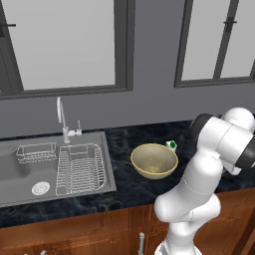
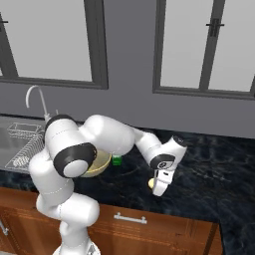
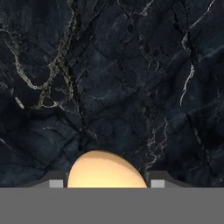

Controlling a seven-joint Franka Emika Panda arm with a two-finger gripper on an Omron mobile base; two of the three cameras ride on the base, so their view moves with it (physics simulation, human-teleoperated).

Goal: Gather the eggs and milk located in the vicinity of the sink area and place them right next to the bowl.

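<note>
One egg (image 3: 107, 169) pinched in pincer (image 3: 107, 183) above bare dark counter (image 3: 131, 87), well apart from bowl (image 1: 154, 160).

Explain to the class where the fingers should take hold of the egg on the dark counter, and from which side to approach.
Grip the egg across its widest middle, one finger on each side, coming straight down from above. Its rounded, smooth shape offers no edge or handle, and it lies on the flat counter with open space around it. In the hand view the gripper already brackets it this way.
</note>
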